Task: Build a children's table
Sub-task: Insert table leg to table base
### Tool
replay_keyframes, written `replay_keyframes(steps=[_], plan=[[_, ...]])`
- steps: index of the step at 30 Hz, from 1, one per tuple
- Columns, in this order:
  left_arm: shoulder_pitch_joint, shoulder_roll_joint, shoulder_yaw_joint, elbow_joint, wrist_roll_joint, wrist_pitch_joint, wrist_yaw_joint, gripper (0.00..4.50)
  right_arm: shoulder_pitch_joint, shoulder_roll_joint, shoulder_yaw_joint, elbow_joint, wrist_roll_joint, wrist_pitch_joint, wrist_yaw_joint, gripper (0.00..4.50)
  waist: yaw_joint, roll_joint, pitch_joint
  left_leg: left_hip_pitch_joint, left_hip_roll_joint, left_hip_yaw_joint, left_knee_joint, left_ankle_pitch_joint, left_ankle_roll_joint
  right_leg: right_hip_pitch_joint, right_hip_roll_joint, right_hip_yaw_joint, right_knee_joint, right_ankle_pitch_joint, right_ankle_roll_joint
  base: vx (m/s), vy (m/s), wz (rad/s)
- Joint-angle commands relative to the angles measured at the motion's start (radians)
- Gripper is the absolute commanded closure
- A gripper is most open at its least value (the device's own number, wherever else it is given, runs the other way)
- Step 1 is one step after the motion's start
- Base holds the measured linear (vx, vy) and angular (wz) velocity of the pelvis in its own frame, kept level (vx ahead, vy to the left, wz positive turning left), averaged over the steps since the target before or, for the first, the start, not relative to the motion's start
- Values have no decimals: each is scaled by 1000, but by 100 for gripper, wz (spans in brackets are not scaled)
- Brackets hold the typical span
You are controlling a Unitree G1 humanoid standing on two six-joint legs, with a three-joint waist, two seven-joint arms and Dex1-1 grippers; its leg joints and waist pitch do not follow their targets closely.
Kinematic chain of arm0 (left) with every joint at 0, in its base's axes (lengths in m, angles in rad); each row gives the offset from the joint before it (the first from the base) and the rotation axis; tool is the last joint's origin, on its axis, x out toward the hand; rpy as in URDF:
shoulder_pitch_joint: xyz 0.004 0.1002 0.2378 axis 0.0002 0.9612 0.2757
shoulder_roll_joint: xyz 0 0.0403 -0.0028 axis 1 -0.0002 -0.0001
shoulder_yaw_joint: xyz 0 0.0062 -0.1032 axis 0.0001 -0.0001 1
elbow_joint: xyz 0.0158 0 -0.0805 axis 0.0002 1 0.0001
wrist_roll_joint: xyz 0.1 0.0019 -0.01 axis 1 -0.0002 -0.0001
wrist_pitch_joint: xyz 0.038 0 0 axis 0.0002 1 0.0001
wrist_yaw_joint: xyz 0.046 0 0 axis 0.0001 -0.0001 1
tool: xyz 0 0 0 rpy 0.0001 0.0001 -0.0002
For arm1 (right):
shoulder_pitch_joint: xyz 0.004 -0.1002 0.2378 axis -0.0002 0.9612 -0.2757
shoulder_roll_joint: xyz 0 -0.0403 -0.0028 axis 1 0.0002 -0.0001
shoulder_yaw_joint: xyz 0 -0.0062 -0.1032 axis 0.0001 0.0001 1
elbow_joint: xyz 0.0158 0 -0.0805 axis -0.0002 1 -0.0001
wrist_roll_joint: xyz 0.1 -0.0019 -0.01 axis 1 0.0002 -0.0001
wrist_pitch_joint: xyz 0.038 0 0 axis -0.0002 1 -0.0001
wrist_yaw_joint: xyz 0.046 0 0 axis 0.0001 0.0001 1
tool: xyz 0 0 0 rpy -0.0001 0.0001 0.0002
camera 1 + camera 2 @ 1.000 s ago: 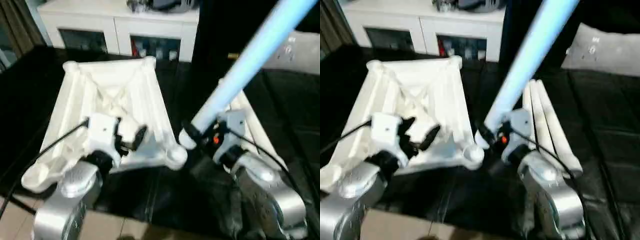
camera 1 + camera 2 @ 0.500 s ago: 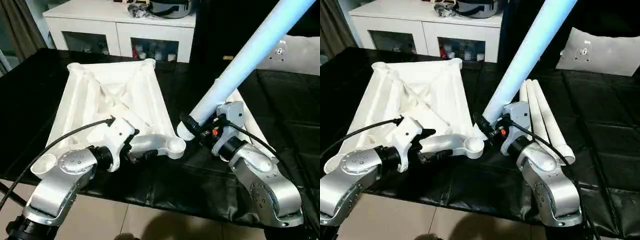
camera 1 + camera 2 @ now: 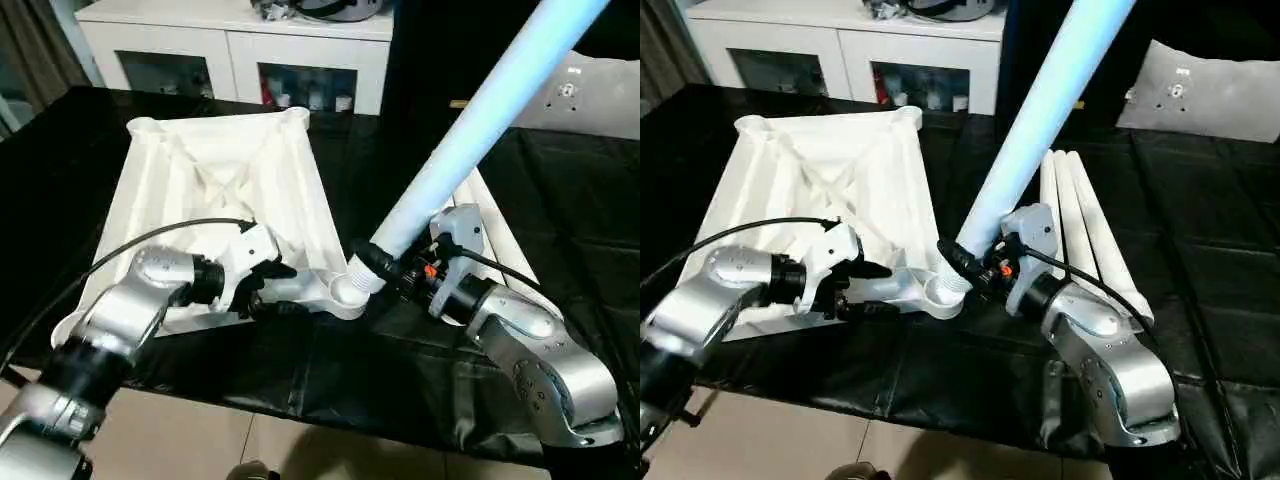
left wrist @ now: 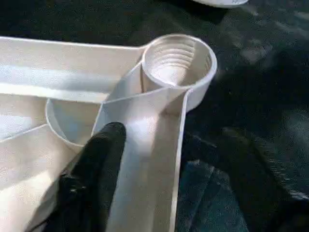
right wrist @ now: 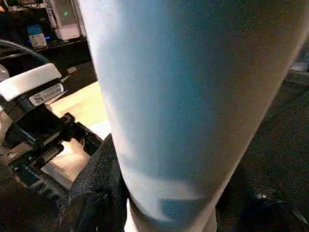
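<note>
White leg, clamped by right gripper, meets tabletop socket; left gripper unclear.

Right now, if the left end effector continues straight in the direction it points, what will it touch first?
Most likely the round corner socket of the tabletop. The left end effector points along the near rim toward that socket, where the held leg already meets it. Depth is unclear.

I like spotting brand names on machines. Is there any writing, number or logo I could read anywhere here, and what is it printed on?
No text here can be read.
A white sticker with dark print sits on a white gripper housing in the right wrist view: too blurred to read.
The tabletop, the held leg and the cabinets show no lettering.
</note>
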Motion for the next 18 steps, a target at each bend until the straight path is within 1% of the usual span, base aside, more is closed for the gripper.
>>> replay_keyframes(steps=[1,2,3,4,5,6,7,9,11,14,16,18], plan=[[-23,-1,-14,42,31,-27,-25,154,10,-8,-7,-22,14,12,10,258,3,0,-59,17,42,4,-74,-111,-10,47,-44,15,-63,69,-217,0,0,0],[-27,-1,-17,58,41,-35,-25,164,11,-10,-6,-24,13,13,11,258,3,0,-59,18,44,5,-75,-123,-14,47,-45,16,-64,53,-216,0,0,0],[-30,-2,-19,73,46,-45,-27,168,13,-10,-5,-25,12,13,12,258,3,0,-56,18,46,3,-78,-139,-19,47,-47,17,-66,27,-214,0,0,0],[-35,-3,-19,91,49,-55,-30,172,14,-11,-5,-27,12,15,12,258,2,0,-55,19,46,4,-80,-159,-23,45,-47,18,-69,-6,-211,0,0,0],[-36,-3,-20,95,50,-57,-31,198,14,-11,-4,-27,12,15,12,258,2,1,-56,20,48,3,-81,-169,-28,44,-48,18,-69,-17,-211,0,0,0],[-40,-3,-21,109,52,-68,-37,198,15,-12,-3,-28,13,16,13,258,2,0,-55,20,48,3,-82,-173,-30,43,-48,18,-69,-21,-211,0,0,0],[-46,-5,-20,125,51,-75,-44,209,14,-13,-2,-28,15,17,13,258,2,1,-55,20,49,3,-83,-178,-32,43,-48,19,-69,-25,-211,0,0,0],[-51,-9,-18,142,47,-82,-57,219,13,-16,2,-28,16,19,13,258,3,-1,-55,19,48,4,-83,-173,-32,42,-48,19,-69,-17,-212,0,0,0],[-53,-20,-13,165,62,-105,-70,242,12,-18,6,-25,12,23,16,258,3,-2,-56,18,49,4,-82,-165,-29,43,-49,19,-69,-5,-213,0,0,0],[-50,-28,-11,174,68,-115,-75,265,11,-18,9,-23,10,26,17,258,3,-3,-56,17,50,5,-81,-151,-25,43,-50,19,-67,16,-216,0,0,0],[-48,-32,-12,175,67,-117,-78,265,9,-20,11,-23,9,30,19,258,4,-4,-57,17,49,6,-80,-146,-22,44,-50,19,-67,24,-218,0,0,0],[-46,-33,-13,181,71,-126,-77,293,6,-21,13,-20,8,33,19,258,4,-4,-56,17,49,6,-81,-146,-20,44,-50,19,-68,21,-218,0,0,0]])
